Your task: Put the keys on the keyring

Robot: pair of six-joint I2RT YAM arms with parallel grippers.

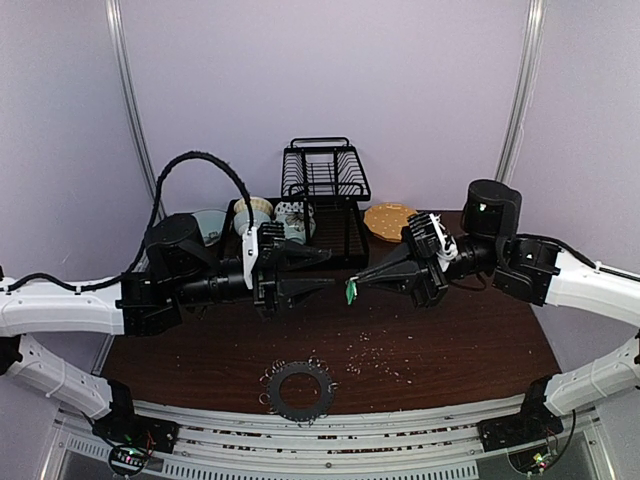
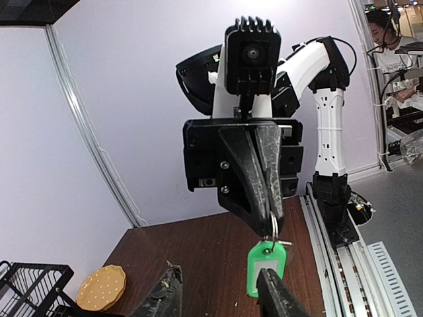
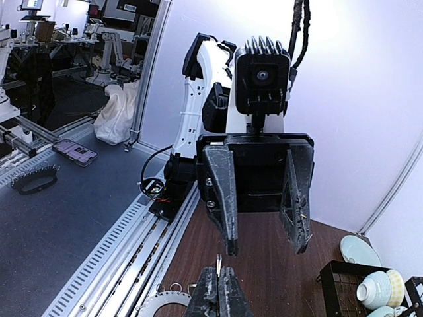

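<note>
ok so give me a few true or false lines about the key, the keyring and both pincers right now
1. The right pincer is shut on the green key, holding it in the air. True.
2. The left pincer is shut tight. False: its fingers stand apart, facing the key.
3. The keyring lies flat on the table near the front edge. True.
4. The green key already hangs on the keyring. False: it is up in the right pincer, apart from the ring.
5. The dish rack sits at the front edge. False: it is at the back.
</note>
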